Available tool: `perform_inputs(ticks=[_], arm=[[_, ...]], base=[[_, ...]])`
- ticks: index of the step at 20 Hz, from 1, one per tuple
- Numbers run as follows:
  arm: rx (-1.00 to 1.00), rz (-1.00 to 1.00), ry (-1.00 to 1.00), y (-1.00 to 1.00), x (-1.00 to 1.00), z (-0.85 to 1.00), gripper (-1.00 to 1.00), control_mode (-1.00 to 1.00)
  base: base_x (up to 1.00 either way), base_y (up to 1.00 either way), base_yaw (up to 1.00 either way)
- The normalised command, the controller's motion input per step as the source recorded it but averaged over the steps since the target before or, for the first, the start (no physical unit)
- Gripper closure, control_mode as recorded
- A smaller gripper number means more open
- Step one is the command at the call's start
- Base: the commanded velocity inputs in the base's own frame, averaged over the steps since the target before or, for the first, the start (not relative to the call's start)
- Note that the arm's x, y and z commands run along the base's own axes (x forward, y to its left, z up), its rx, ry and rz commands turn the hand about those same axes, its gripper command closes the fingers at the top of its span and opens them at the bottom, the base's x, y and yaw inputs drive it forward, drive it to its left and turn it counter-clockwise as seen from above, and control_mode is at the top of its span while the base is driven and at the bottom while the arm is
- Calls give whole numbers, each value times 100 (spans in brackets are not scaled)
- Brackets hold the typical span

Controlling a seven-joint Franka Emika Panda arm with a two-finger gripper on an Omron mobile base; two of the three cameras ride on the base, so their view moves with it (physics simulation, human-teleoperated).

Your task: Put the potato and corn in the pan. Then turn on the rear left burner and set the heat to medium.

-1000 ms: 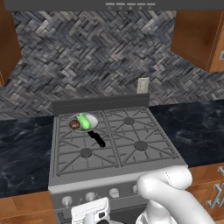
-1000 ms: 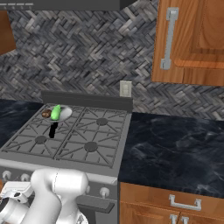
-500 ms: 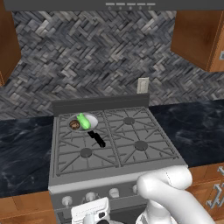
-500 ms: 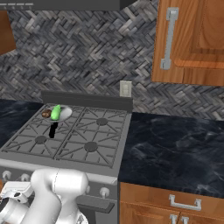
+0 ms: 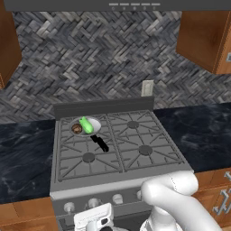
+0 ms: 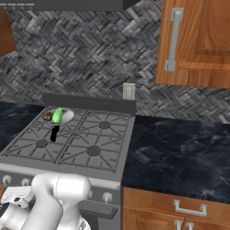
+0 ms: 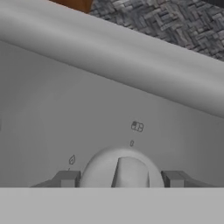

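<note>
Two vegetables, potato (image 5: pixel 76 129) and corn (image 5: pixel 86 125), in pan (image 5: pixel 94 123), gripper (image 7: pixel 120 178) clenched on stove knob (image 7: pixel 121 169).

Rear left burner hidden under the pan (image 5: pixel 92 125). Stove knob (image 7: pixel 120 170) cut off at bottom by grey band; markings just above it too small to read. Gripper (image 7: pixel 120 178) fingertips (image 7: pixel 66 178) only partly visible either side of knob.

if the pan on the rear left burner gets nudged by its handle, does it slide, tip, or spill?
The pan looks small and shallow, so probably light and quick to slide or pivot on the grate bars. The corn leans against its rim and may roll out. The round potato would likely roll about inside.
</note>
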Motion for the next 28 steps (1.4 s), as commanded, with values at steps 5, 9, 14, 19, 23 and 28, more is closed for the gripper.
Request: perform_inputs(ticks=[5,9,14,19,23,28], arm=[[-17,-1,0,0,0,-12,100,-100],[-19,-2,0,0,0,-15,100,-100],[-18,-2,0,0,0,-15,100,-100],[-18,-2,0,0,0,-13,100,-100],[-20,-3,0,0,0,-17,100,-100],[-20,-3,0,0,0,-16,100,-100]], base=[[0,0,0],[0,0,0],[0,0,0],[0,0,0],[0,0,0],[0,0,0]])
